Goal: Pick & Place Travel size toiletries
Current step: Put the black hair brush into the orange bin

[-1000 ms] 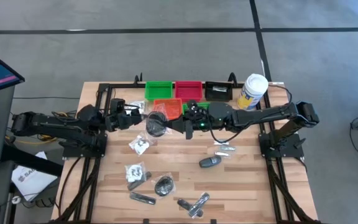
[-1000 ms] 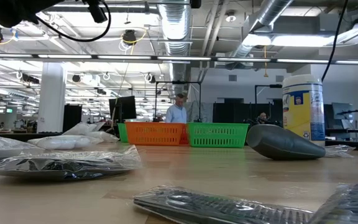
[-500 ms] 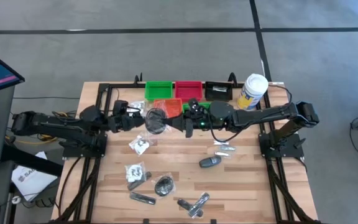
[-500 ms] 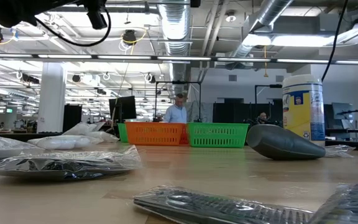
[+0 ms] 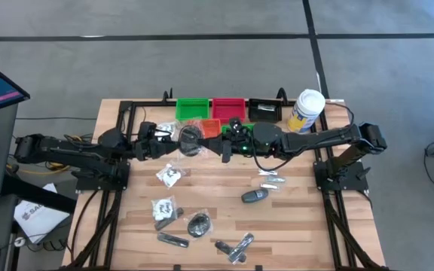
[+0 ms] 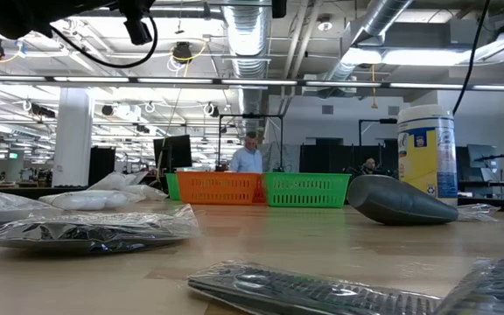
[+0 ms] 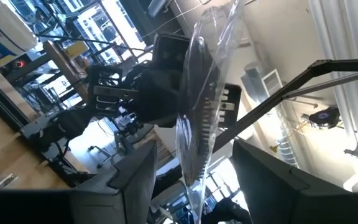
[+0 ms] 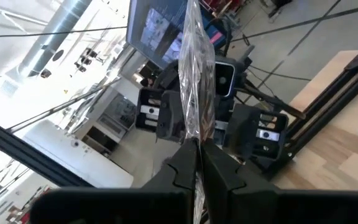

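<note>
High view, five trays (image 5: 193,108), one canister (image 5: 306,110)

arms: dark, jointed | cables: black | right arm (image 5: 319,138): green light

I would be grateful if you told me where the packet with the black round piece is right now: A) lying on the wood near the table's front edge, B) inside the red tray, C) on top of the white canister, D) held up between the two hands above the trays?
D: the packet hangs between the left hand and the right hand, whose fingers are pinched shut on its edge.
</note>
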